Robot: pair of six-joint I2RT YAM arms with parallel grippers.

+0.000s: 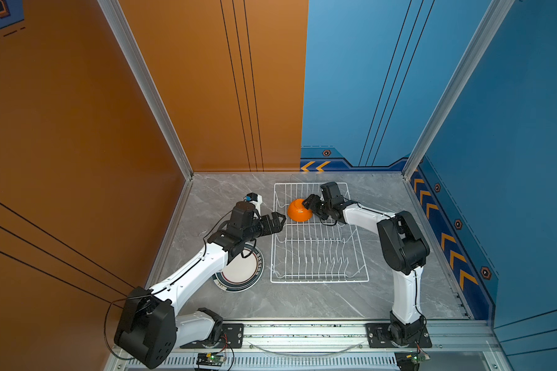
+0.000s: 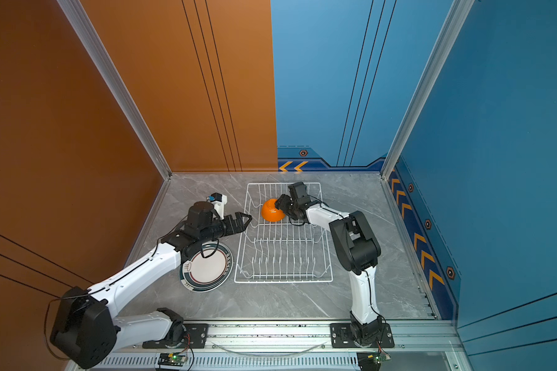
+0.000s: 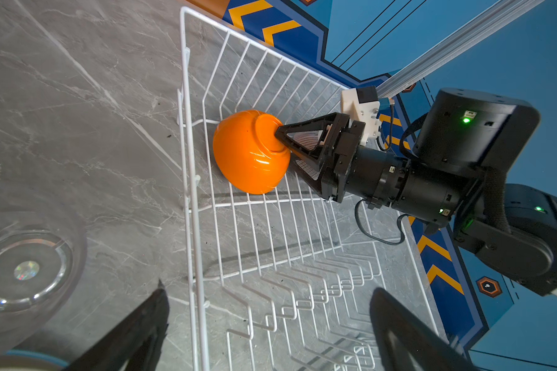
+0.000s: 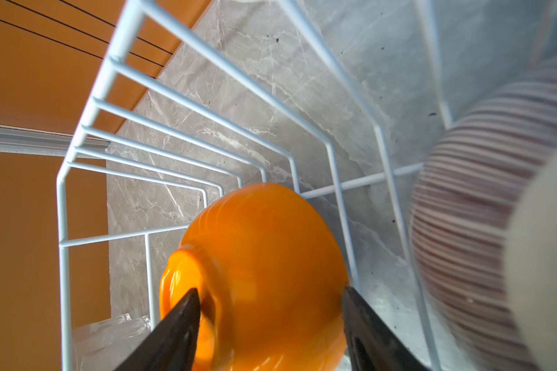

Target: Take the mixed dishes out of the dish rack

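Your grey marble tabletop [image 1: 303, 298] sits between orange and blue walls. On it, the dish rack [image 1: 315, 253] holds the orange bowl [image 1: 299, 210], overturned and tilted at its far left, with a white ribbed bowl [image 4: 470, 225] just beside it. Your right end effector [image 1: 310, 206] is open at the orange bowl's foot and side. Your left end effector [image 1: 282, 221] hangs spread wide at the rack's left edge. A striped plate [image 1: 245, 273] lies on the tabletop left of the rack.

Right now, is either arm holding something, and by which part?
The right fingers are open at the orange bowl, not holding it: one tip in its foot ring, the other on its outer wall. The left fingers hold nothing.
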